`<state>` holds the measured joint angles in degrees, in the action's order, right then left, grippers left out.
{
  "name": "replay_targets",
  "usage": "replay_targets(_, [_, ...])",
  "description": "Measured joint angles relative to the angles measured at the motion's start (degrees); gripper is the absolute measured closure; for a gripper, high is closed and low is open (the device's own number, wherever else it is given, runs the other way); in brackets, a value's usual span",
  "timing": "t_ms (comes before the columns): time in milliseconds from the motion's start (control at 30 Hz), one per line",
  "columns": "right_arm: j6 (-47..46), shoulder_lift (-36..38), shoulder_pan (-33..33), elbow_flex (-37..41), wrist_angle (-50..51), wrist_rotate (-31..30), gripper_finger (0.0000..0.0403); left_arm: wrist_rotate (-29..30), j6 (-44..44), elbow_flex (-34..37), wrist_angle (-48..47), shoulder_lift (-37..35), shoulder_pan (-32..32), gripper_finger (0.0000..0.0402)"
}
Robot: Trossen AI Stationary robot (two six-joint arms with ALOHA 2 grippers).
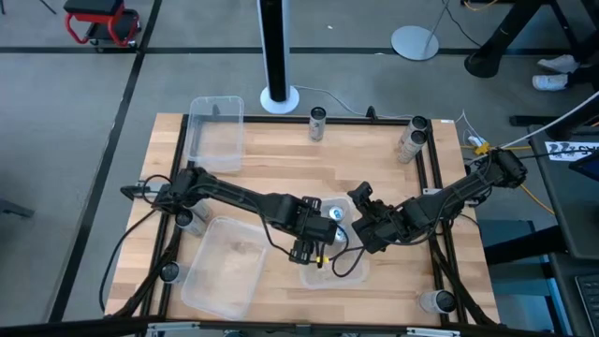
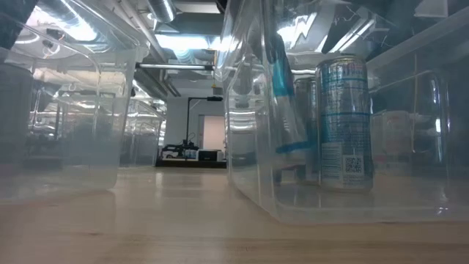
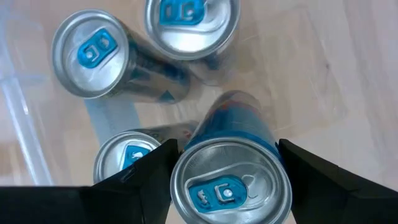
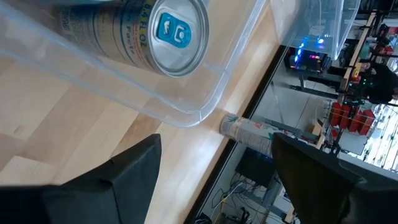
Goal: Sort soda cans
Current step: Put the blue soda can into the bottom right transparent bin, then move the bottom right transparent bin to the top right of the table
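Wooden worktop (image 1: 281, 168) from above: your left hand (image 1: 318, 245) hangs over a small clear plastic bin (image 1: 360, 271), and your right hand (image 1: 368, 217) waits just beside it. Look low: a silver soda can with blue stripes (image 2: 343, 125) stands upright inside that bin. Your left wrist camera shows the left hand's fingers (image 3: 140, 177) letting go of a silver can with a blue tab (image 3: 230, 183), three more below. Your right wrist camera shows that hand released.

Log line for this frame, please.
left gripper: releasing silver can over clear bin | right gripper: open, empty, beside bin | cans in bin: three
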<state>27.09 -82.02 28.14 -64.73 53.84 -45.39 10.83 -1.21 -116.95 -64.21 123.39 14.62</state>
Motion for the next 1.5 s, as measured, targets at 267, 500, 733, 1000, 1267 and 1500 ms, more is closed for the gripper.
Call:
replay_targets(267, [0.00,0.00,-0.04,-0.02,0.02,0.02,0.0098,-0.08,-0.10,0.07,-0.04,0.09,-0.05,0.0145])
replay_targets(500, [0.02,0.00,-0.04,0.00,-0.04,0.00,0.0098,-0.49,-1.38,0.13,-0.32,0.09,-0.57,0.0114])
replay_targets(733, [0.17,0.00,-0.04,0.00,-0.12,-0.18,0.0098,-0.27,-1.56,-0.31,-0.74,-0.25,-0.17,0.0115])
replay_targets(1000, [0.39,0.08,-0.02,-0.01,0.11,-0.47,0.0098,2.60,-3.97,-4.04,-3.85,-6.68,2.91,0.0115])
replay_targets(1267, [2.60,0.18,0.03,-4.61,0.27,0.71,0.0098,11.59,-9.28,-3.94,-6.74,-14.68,9.35,0.0115])
replay_targets(1500, [2.93,0.22,5.17,-9.99,-0.74,7.02,0.0098,19.13,-15.40,2.59,-7.36,-17.98,18.18,0.0115])
